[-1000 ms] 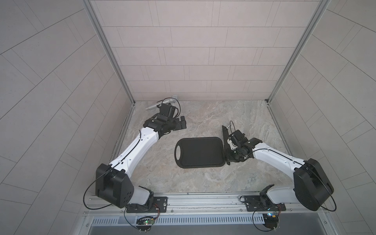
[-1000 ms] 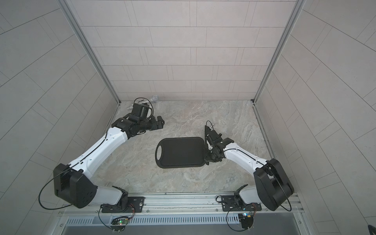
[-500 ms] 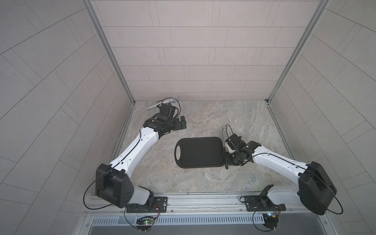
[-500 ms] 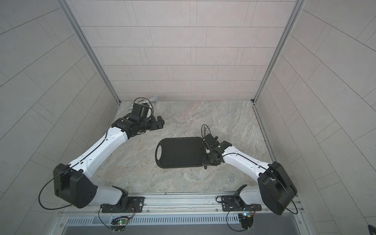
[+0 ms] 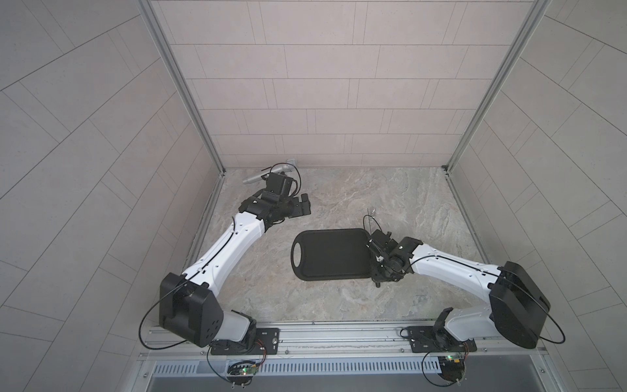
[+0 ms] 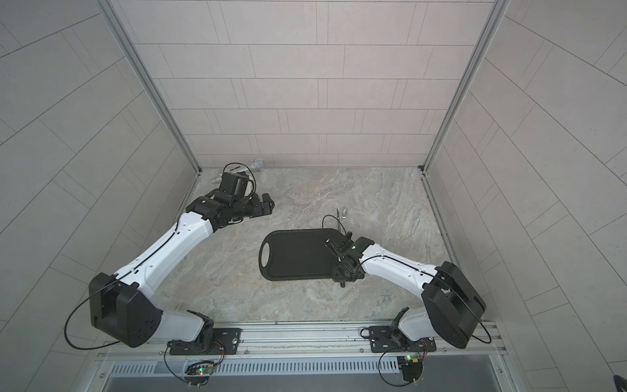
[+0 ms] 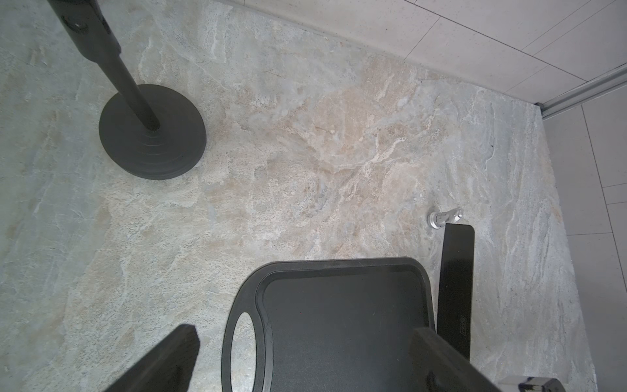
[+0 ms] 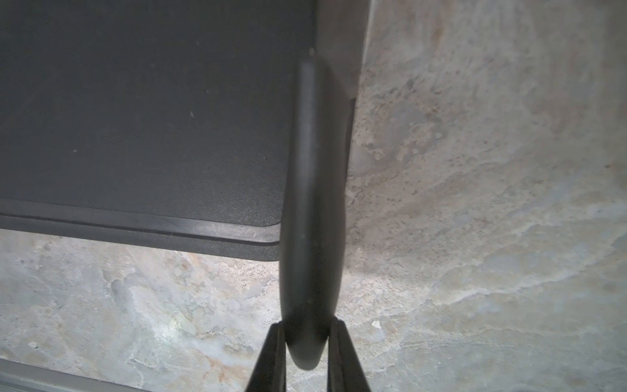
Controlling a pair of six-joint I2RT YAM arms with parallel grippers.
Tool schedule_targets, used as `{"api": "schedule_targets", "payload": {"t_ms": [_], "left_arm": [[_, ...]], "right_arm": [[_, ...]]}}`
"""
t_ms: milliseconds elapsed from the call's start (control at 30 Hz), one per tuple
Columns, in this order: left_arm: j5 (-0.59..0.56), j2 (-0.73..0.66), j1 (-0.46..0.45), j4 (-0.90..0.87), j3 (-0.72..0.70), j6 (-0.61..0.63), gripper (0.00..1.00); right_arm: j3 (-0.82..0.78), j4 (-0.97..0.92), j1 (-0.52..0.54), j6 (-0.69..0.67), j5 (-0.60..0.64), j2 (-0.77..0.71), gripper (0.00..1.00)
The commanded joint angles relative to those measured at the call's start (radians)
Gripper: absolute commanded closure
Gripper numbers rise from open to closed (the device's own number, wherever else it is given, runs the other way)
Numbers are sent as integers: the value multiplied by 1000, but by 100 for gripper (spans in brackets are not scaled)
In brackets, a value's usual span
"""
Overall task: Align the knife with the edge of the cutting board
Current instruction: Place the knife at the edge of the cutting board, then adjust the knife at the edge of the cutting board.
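Observation:
The matte-black cutting board (image 5: 330, 254) (image 6: 295, 254) lies flat mid-table, its oval handle hole toward the left. The black knife (image 7: 454, 281) lies along the board's right short edge, blade close beside the rim and roughly parallel to it. My right gripper (image 5: 380, 276) (image 6: 343, 275) is shut on the tail of the knife's handle (image 8: 312, 203), which passes over the board's near right corner (image 8: 237, 234). In both top views the arm hides most of the knife. My left gripper (image 5: 304, 204) (image 6: 268, 205) (image 7: 303, 332) hangs open, up and to the left of the board, holding nothing.
A silver microphone (image 5: 258, 175) on a black stand with a round base (image 7: 152, 135) is in the back left corner, behind the left gripper. A small silver metal piece (image 7: 444, 217) (image 5: 372, 213) lies just past the knife's tip. Tiled walls enclose three sides.
My right gripper slid toward the near end of the board's right edge and carried the knife with it. The left arm stayed put.

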Motion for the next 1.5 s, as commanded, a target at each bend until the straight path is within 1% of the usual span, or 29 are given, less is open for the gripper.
{"api": "schedule_targets", "payload": {"t_ms": [0, 300, 467, 500, 533, 567, 600, 667, 800, 933, 967, 1100, 1300, 1467], "left_arm": [[18, 8, 2, -15, 19, -10, 0], [57, 34, 2, -18, 22, -34, 0], [57, 31, 1, -16, 21, -34, 0], [59, 31, 1, -17, 22, -34, 0], [60, 31, 2, -17, 22, -35, 0], [60, 33, 1, -16, 22, -34, 0], [62, 33, 2, -17, 22, -34, 0], [64, 33, 2, -15, 22, -35, 0], [69, 31, 2, -15, 23, -34, 0], [71, 28, 2, -16, 24, -34, 0], [74, 29, 2, -15, 24, -34, 0], [76, 29, 2, -17, 26, -34, 0], [81, 30, 2, -18, 28, -31, 0], [85, 28, 2, -18, 29, -32, 0]], "right_arm": [[31, -5, 22, 6, 4, 39, 100], [65, 27, 51, -2, -20, 153, 100], [79, 25, 55, -1, -14, 145, 100], [83, 21, 55, 0, -13, 138, 98], [88, 15, 55, 1, -11, 129, 93], [95, 6, 55, 2, -7, 121, 86], [102, -8, 55, 3, -1, 109, 76], [118, -36, 55, 4, 11, 90, 67], [161, -72, 54, 2, 21, 84, 43], [202, -75, 54, -4, 25, 114, 26], [214, -68, 54, -6, 23, 125, 24], [273, -61, 53, -8, 40, 199, 24], [344, -65, 50, 1, 92, 302, 34], [343, -51, 33, 14, 103, 349, 41]]}}
